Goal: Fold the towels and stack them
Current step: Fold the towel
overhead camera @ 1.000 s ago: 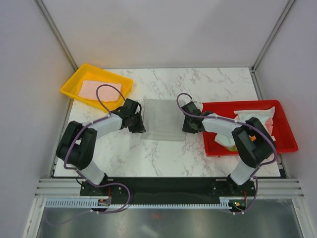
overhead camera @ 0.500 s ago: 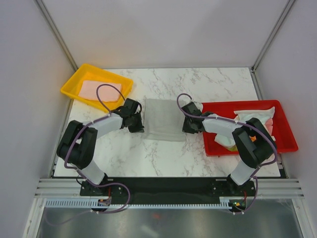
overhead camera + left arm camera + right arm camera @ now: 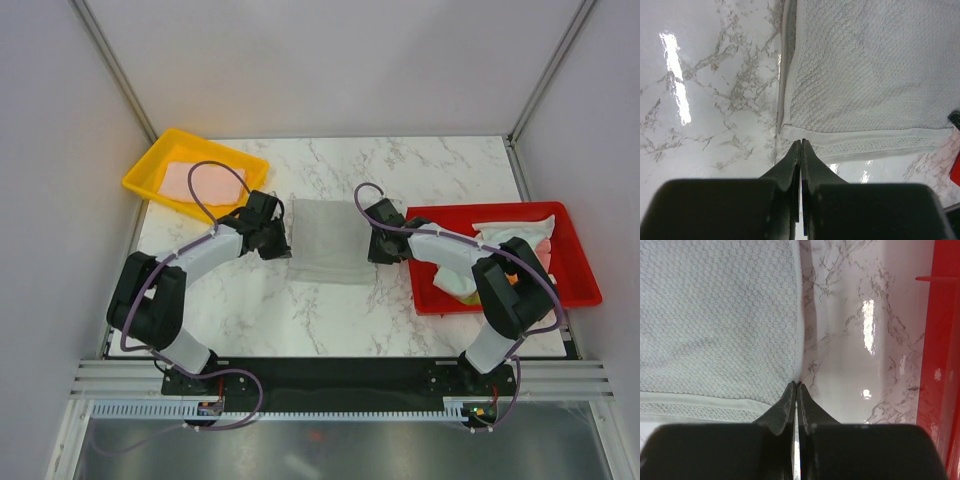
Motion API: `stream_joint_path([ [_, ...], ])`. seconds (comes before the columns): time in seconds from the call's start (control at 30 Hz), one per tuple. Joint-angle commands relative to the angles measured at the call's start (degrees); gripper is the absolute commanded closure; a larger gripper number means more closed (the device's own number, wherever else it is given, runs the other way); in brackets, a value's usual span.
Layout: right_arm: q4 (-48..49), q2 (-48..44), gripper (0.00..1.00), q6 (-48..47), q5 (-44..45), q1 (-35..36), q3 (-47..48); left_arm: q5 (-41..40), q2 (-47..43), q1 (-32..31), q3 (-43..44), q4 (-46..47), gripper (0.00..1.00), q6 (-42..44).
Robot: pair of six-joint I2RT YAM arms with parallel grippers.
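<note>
Counter (image 3: 330, 310): grey towel (image 3: 328, 240) lay flat at centre, between both arms, ready for fold. Yellow tray (image 3: 140, 180) held pink towel (image 3: 200, 180), likely stack spot. Left fingers (image 3: 793, 161), right fingers (image 3: 789, 402): closed tight, each apparently hovering near towel corner.

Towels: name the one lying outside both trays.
The grey towel, spread flat on the marble table; the pink towel lies in the yellow tray, and the other towels are heaped in the red tray.

Overhead view wide; wrist views close, share grey towel (image 3: 865, 75)
</note>
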Motion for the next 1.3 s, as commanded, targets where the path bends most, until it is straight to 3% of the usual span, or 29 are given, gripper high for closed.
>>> stream_joint_path([
  [0.0, -1.39, -0.58, 0.95, -0.70, 0.13, 0.19, 1.62, -0.87, 0.12, 0.06, 1.62, -0.53, 0.98, 0.56],
  [0.07, -1.39, -0.40, 0.98, -0.70, 0.13, 0.19, 1.44, 0.19, 1.27, 0.06, 1.36, 0.44, 0.82, 1.36],
  [0.17, -1.39, -0.31, 1.00, -0.70, 0.05, 0.19, 1.35, 1.77, 3.03, 0.06, -0.31, 3.77, 0.68, 2.24],
  [0.3, -1.39, -0.14, 1.00, -0.70, 0.22, 0.19, 1.35, 3.53, 4.70, 0.06, -1.46, 6.77, 0.63, 3.21],
  [0.53, -1.13, 0.13, 1.00, -0.52, 0.13, 0.19, 1.09, 3.27, 7.43, 0.06, -1.02, 6.51, 0.69, 2.77],
  [0.83, -0.95, 0.12, 1.00, -0.61, 0.31, 0.19, 0.74, 0.71, 7.25, -0.03, -0.49, 4.40, 0.61, 3.38],
  [0.93, -0.69, 0.30, 1.00, -0.52, 0.13, 0.19, 0.65, 1.24, 8.39, -0.47, 0.21, 4.14, 0.67, 3.65],
  [1.07, -0.51, 0.48, 1.00, -0.52, 0.05, 0.19, 0.56, 1.25, 9.19, -0.56, 1.09, 3.26, 0.90, 3.56],
  [1.13, -0.60, 0.30, 1.00, -0.78, 0.04, 0.19, 0.74, 0.46, 8.93, -0.56, 1.27, 2.73, 0.96, 3.39],
  [1.27, -0.77, 0.13, 0.93, -0.96, 0.22, 0.19, 1.09, -0.25, 8.14, -0.56, 3.19, 0.02, 0.90, 3.30],
])
